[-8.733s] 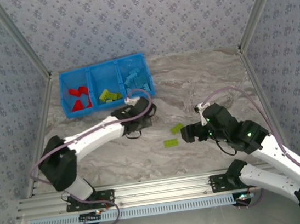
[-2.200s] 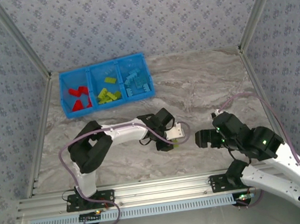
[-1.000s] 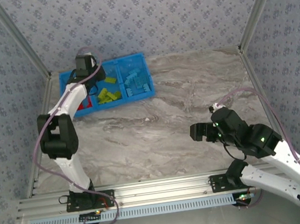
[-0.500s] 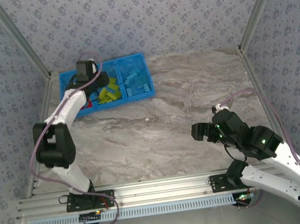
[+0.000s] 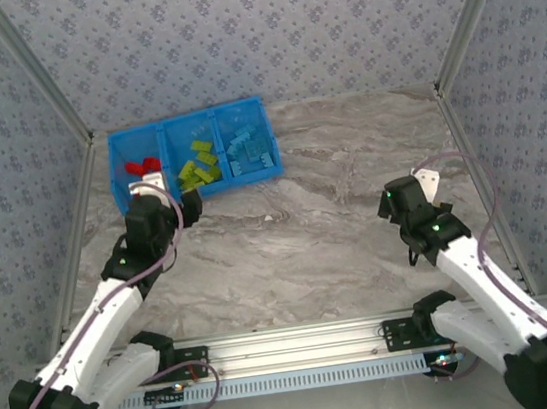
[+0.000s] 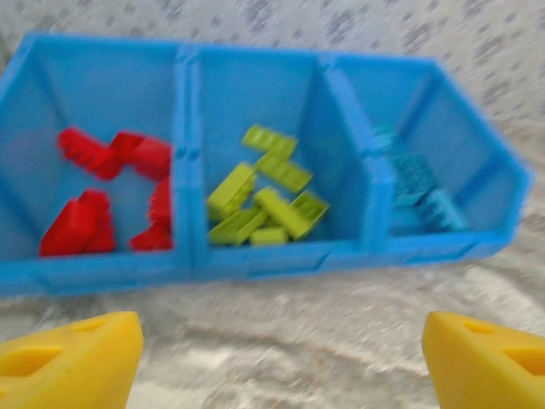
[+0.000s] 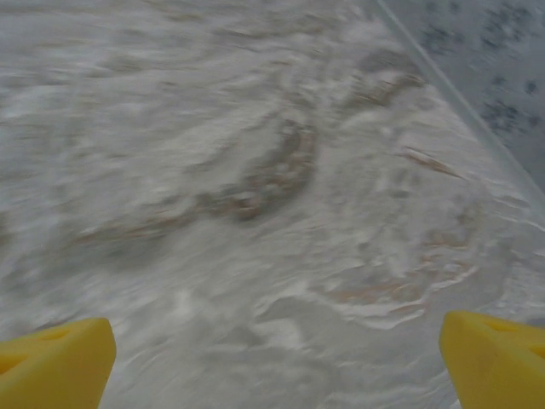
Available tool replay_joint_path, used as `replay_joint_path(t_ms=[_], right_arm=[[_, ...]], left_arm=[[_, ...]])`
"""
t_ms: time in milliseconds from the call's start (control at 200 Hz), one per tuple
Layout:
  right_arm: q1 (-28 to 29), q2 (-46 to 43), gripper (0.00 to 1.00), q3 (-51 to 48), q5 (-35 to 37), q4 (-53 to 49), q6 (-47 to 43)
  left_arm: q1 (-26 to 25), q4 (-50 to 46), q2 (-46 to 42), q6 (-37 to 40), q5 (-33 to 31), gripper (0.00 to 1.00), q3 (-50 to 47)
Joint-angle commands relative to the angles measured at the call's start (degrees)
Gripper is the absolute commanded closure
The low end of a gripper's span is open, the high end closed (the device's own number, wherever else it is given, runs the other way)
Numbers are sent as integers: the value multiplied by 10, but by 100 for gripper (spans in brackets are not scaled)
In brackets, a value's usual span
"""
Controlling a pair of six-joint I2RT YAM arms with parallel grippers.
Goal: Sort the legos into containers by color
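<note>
The blue bin [image 5: 269,134] stands at the table's far left with three compartments. Red legos [image 6: 106,192] lie in the left one, lime legos [image 6: 266,201] in the middle one, light blue legos [image 6: 419,183] in the right one. From above, the red legos [image 5: 140,168], lime legos [image 5: 198,168] and light blue legos [image 5: 248,147] lie at different angles. My left gripper [image 5: 153,188] hovers at the bin's near wall, open [image 6: 281,375], nothing between its yellow fingers [image 6: 72,358]. My right gripper [image 5: 405,190] is open [image 7: 277,366] over bare marble, holding nothing.
The marble tabletop [image 5: 307,230] stretches between the two arms. Patterned walls enclose the table, with a metal post [image 5: 462,28] at the far right corner. The table's right edge [image 7: 460,106] runs close to my right gripper.
The left arm has drawn back from above the bin to its near side and risen higher. The right arm has swung right and turned toward the far right. Earlier, two lime bricks left the table.
</note>
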Motion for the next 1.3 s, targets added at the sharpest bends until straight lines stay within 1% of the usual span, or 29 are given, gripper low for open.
replay_joint_path(t_ms=[0, 30, 55, 65, 110, 165, 225, 250, 280, 310, 335, 350, 360, 390, 420, 440, 460, 500, 555, 665, 725, 765, 785, 820, 879, 924, 969, 1019, 1294], right_arm=[[-77, 50, 0, -46, -27, 175, -64], [-94, 75, 0, -56, -41, 226, -83], [-108, 85, 0, -49, -50, 225, -81], [-117, 93, 0, -48, -53, 246, -90], [-123, 116, 0, -57, -54, 291, -111], [-129, 157, 0, -78, -53, 399, -158], [-139, 201, 0, -94, -64, 478, -173], [-142, 229, 0, -110, -68, 533, -172], [-143, 247, 0, -118, -69, 594, -198], [-138, 252, 1, -112, -86, 589, -196], [-125, 266, 2, -118, -83, 645, -235], [-121, 274, 2, -123, -86, 662, -237], [-119, 286, 1, -136, -99, 712, -253], [-121, 323, 3, -154, -141, 790, -282], [-118, 360, 4, -161, -166, 828, -305], [-115, 367, 4, -166, -161, 845, -306], [-116, 367, 2, -165, -160, 842, -303], [-133, 351, 0, -147, -193, 769, -289], [-150, 354, 0, -144, -217, 779, -280], [-147, 353, 0, -143, -209, 772, -280], [-149, 352, 0, -143, -213, 772, -280], [-150, 353, 0, -144, -216, 773, -279], [-150, 353, 0, -144, -216, 772, -279], [-150, 352, 0, -144, -217, 773, -279], [-149, 352, 0, -144, -216, 773, -280], [-149, 352, 0, -143, -217, 773, -280], [-150, 352, 0, -143, -218, 772, -279], [-150, 352, 0, -144, -219, 772, -280], [-152, 353, 0, -143, -227, 772, -281]], left_arm=[[30, 41, -9, 53, -40, 9, -36], [41, 51, -10, 55, -37, 8, -48], [50, 63, -11, 57, -32, 6, -58], [53, 69, -12, 59, -31, 6, -61], [68, 100, -14, 68, -25, 3, -82], [82, 136, -14, 86, -19, 1, -104], [93, 178, -7, 117, -9, 1, -124], [98, 190, -2, 128, -7, 1, -129], [105, 201, 7, 139, -4, 1, -134], [113, 211, 18, 146, 1, 1, -138], [121, 220, 26, 149, 7, 1, -140], [126, 226, 32, 150, 13, 1, -142], [130, 230, 36, 150, 16, 1, -144], [141, 248, 48, 151, 29, 1, -150], [148, 270, 60, 151, 42, 1, -157], [154, 287, 69, 151, 51, 1, -163], [161, 307, 78, 150, 59, 1, -168], [172, 353, 100, 147, 74, 1, -180], [190, 416, 141, 143, 97, 1, -190], [216, 501, 248, 154, 124, 1, -176], [232, 578, 331, 148, 145, 1, -176], [235, 657, 384, 147, 144, 1, -179], [235, 633, 377, 147, 151, 1, -176], [236, 532, 343, 144, 144, 1, -154], [236, 559, 370, 140, 134, 1, -141], [236, 499, 356, 140, 133, 1, -126], [235, 538, 367, 142, 131, 1, -134], [234, 506, 358, 142, 131, 1, -127], [231, 512, 361, 149, 138, 1, -126]])
